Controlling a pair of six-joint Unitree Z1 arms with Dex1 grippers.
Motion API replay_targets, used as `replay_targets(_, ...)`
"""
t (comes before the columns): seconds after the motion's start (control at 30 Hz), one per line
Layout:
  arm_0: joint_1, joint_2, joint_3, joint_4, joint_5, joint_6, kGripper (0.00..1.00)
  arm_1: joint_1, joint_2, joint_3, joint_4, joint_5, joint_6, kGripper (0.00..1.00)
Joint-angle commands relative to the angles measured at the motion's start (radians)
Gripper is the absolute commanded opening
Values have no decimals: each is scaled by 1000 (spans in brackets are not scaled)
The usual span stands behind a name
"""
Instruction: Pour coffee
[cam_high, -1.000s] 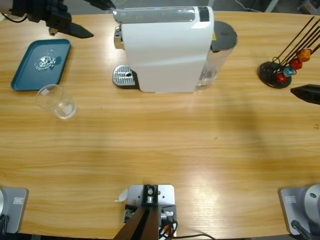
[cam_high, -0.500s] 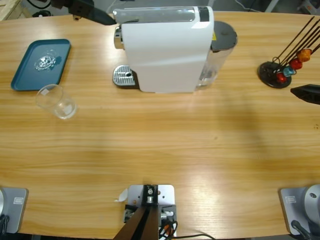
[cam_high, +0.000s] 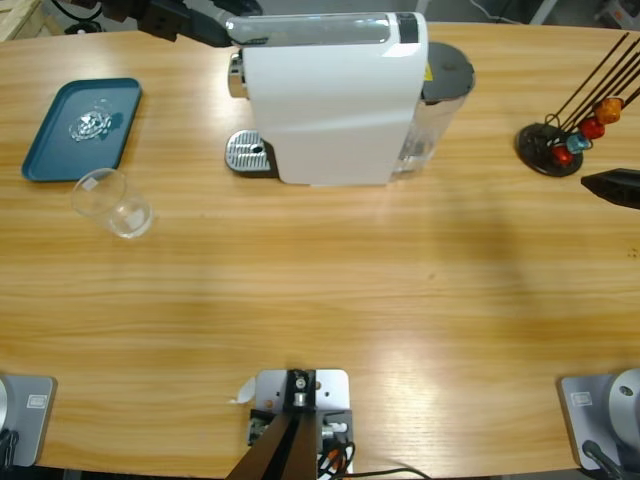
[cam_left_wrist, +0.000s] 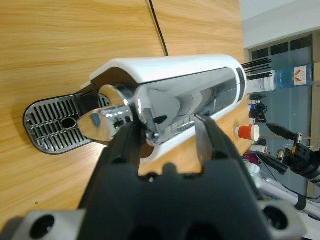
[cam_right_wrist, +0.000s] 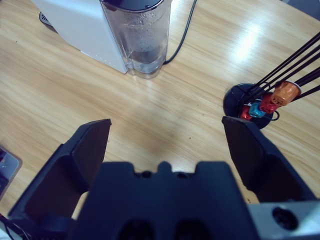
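Observation:
The white coffee machine (cam_high: 330, 100) stands at the back middle of the table, with a silver lever (cam_high: 310, 30) along its top and a drip tray (cam_high: 248, 153) at its left end. My left gripper (cam_high: 220, 28) is at the lever's left tip. In the left wrist view the left gripper (cam_left_wrist: 167, 125) is open, its jaws on either side of the lever's front end (cam_left_wrist: 165, 112) above the chrome spout (cam_left_wrist: 107, 120). An empty clear glass (cam_high: 112, 203) lies off to the left. My right gripper (cam_high: 603, 184) is wide open and holds nothing at the right edge.
A blue tray (cam_high: 60, 150) with a small crumpled clear thing on it lies at the far left. A black capsule stand (cam_high: 548, 148) with red, blue and orange capsules is at the right, by the right gripper (cam_right_wrist: 165, 135). The water tank (cam_right_wrist: 142, 35) is at the right end of the machine.
My left gripper has moved from above the blue tray to the right and back, up to the left tip of the machine's lever. The right arm has not moved.

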Motion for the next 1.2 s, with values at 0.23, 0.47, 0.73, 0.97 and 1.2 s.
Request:
replay_targets(0.23, -5, -22, 58, -3, 26, 1, 0, -5, -4, 20, 10, -12, 6, 982)
replay_targets(0.47, -2, -33, 56, -12, 24, 17, 0, -5, -2, 19, 10, -12, 6, 982)
replay_targets(0.73, -2, -86, 55, -101, -10, -4, 0, -5, -6, 20, 10, -14, 6, 982)
replay_targets(0.97, -3, -74, 56, -144, -53, -29, 0, -5, -7, 20, 10, -14, 6, 982)
replay_targets(1.2, -6, -60, 56, -176, -104, -41, 0, -5, -4, 19, 10, -14, 6, 982)
